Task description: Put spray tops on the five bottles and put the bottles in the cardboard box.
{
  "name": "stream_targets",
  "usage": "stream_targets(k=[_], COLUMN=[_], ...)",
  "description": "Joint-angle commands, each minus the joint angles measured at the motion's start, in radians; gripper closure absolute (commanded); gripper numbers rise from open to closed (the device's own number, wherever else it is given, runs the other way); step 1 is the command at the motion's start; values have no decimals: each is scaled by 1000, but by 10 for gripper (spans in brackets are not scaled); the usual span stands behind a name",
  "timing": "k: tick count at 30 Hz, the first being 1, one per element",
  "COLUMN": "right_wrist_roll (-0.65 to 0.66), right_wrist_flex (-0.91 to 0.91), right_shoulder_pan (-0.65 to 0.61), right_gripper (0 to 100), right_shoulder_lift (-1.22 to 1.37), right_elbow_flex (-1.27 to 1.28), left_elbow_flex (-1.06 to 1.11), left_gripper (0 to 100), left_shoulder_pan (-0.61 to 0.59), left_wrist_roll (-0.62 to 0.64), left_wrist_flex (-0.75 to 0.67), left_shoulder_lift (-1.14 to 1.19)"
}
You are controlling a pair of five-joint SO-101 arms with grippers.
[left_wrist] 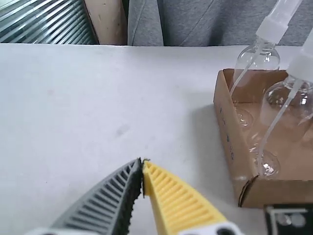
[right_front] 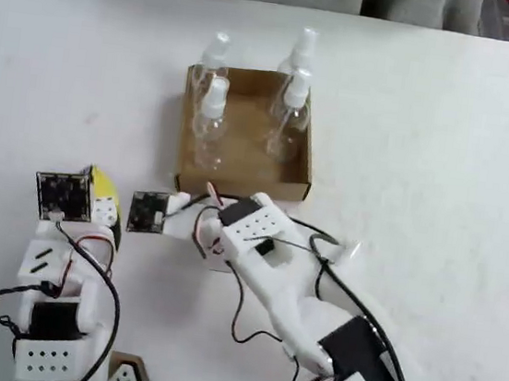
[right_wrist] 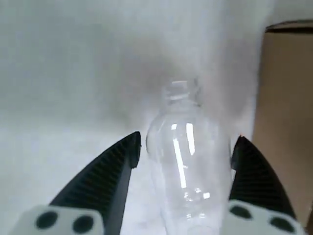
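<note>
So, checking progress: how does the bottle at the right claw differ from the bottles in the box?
The bottle between the open right claw has a bare neck; the boxed bottles wear white spray tops. The loose bottle is beside the cardboard box; the boxed bottles stand inside. All are clear.

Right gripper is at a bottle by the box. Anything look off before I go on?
Yes: the bottle between the right gripper's open jaws has a bare neck, no spray top, and sits outside the cardboard box, beside its wall. The four bottles in the box all carry tops.
</note>
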Motion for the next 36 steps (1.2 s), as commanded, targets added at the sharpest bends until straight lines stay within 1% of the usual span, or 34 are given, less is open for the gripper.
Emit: stream_targets(k=[1, 8, 12, 19, 23, 25, 26, 29, 32, 34, 36], right_wrist_roll=[9, 17, 118, 129, 196, 201, 204, 206, 199, 199, 198], right_wrist_flex=[7, 10, 59, 58, 64, 65, 65, 62, 74, 107, 170], right_shoulder_pan=[-13, -10, -10, -10, -8, -7, -7, -7, -1, 2, 13], right_gripper=[735, 735, 735, 736, 738, 776, 819, 987, 952, 982, 979], right_shoulder_lift=[16, 62, 88, 97, 97, 99, 99, 101, 91, 73, 39], right_elbow_flex=[-72, -89, -91, -91, -91, -89, -89, -91, -91, -107, -133], left_elbow_flex=[-2, -2, -2, -2, -2, -2, -2, -2, -2, -2, -2], left_gripper=[978, 978, 978, 978, 978, 978, 978, 978, 978, 978, 978], left_shoulder_pan=[-12, -12, -12, -12, -12, -12, -12, -12, -12, -12, -12], left_wrist_roll=[-12, -14, -14, -14, -14, -14, -14, -14, -14, -14, -14], left_wrist_flex=[-26, -26, -26, -26, -26, -26, -26, -26, -26, -26, -26], left_shoulder_lift=[-15, -15, -15, -15, -15, -15, -15, -15, -15, -15, -15])
